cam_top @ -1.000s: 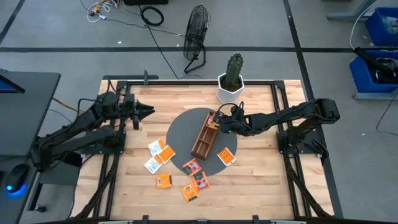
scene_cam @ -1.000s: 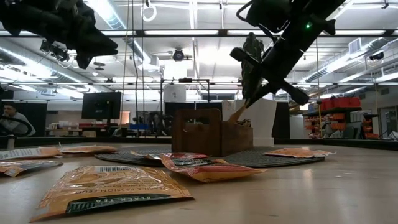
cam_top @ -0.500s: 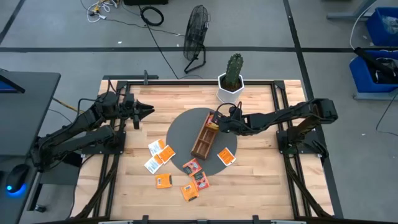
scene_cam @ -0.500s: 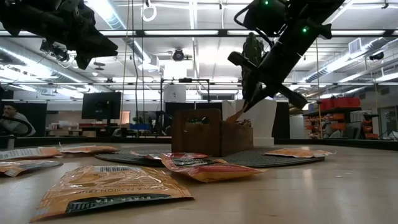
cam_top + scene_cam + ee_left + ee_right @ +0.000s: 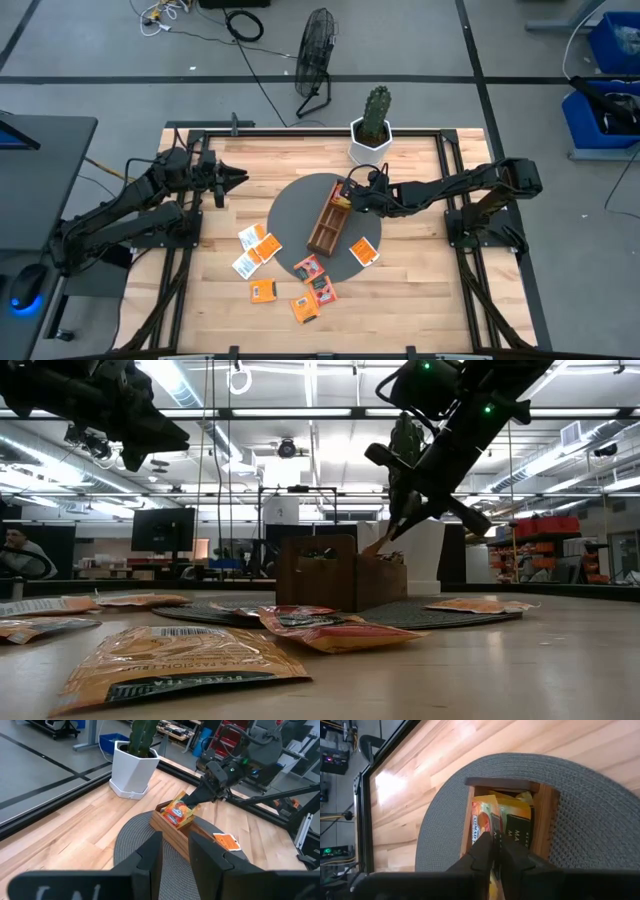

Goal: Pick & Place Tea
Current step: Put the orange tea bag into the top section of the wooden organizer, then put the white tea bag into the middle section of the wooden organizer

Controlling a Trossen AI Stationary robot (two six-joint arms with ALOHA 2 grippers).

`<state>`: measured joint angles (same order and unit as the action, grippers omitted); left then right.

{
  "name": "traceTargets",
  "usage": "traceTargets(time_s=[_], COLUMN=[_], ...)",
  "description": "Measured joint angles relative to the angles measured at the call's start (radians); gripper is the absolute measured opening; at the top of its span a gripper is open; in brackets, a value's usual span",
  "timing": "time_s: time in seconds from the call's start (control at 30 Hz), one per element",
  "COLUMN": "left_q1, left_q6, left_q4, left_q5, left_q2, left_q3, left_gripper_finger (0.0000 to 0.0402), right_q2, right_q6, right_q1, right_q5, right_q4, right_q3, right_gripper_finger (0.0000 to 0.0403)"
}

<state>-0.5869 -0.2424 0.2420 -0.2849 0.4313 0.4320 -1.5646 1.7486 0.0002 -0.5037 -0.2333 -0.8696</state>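
Nearest the low camera, sachet [image 5: 175, 660] printed "BLACK TEA", right end effector [image 5: 495, 851] pinching orange sachet [image 5: 482, 827], left end effector [image 5: 240, 177] part-open.

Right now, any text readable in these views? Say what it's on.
"BLACK TEA" on the nearest orange tea sachet in the low view.
"...A PASSION..." on the same sachet, only partly legible.
"AHMAD" on a sachet in the wooden tray.
Most other print on the sachets there and the rest on the table: too small or blurred to read.
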Motion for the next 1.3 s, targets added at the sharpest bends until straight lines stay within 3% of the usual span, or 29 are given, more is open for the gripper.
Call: traceTargets(time_s=[0.53,0.97,1.1,1.3], left_q1=[0.000,0.000,0.000,0.000], left_q6=[-0.001,0.003,0.013,0.018], left_q4=[0.003,0.005,0.004,0.004], left_q5=[0.004,0.004,0.004,0.004], left_q2=[0.000,0.000,0.000,0.000], left_q3=[0.000,0.001,0.001,0.001], left_gripper_finger=[0.0096,0.0096,0.0096,0.0096], right_q2=[0.008,0.109,0.136,0.143], right_q6=[-0.014,-0.119,-0.263,-0.398], right_q1=[0.002,0.007,0.020,0.052], right_q5=[-0.025,-0.096,-0.018,0.273], right_q4=[0.006,-0.098,-0.105,-0.112], right_q3=[0.000,0.001,0.001,0.001], right_gripper_finger=[0.0102,0.0142,0.0143,0.0141])
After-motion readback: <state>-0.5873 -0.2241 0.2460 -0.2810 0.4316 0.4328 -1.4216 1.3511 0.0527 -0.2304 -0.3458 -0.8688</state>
